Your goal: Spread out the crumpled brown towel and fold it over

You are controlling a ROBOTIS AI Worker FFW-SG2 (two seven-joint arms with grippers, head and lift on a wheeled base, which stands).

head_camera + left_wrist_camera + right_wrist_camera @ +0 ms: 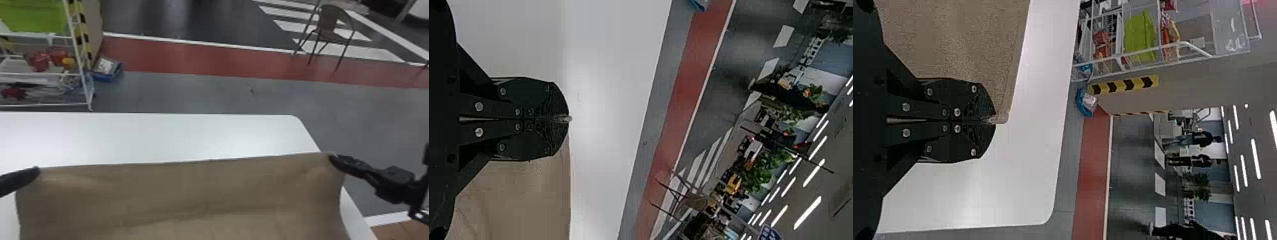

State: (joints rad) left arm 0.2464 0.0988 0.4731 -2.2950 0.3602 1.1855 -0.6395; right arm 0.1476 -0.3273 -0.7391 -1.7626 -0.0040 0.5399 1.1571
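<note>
The brown towel (191, 191) is stretched wide between both grippers, its top edge nearly straight, with soft creases lower down. At its upper left corner is my left gripper (37, 170); at the upper right corner is my right gripper (332, 157). In the left wrist view, the left gripper (569, 119) is shut on a corner of the towel (519, 200). Likewise the right gripper (995, 120) is shut on the other corner of the towel (958, 40) in the right wrist view.
A white table (159, 134) extends beyond the towel, its rounded far corner at the right. Past it on the floor stand a white wire rack (76, 38) at the left, a blue bin (107, 71) and a chair (330, 27).
</note>
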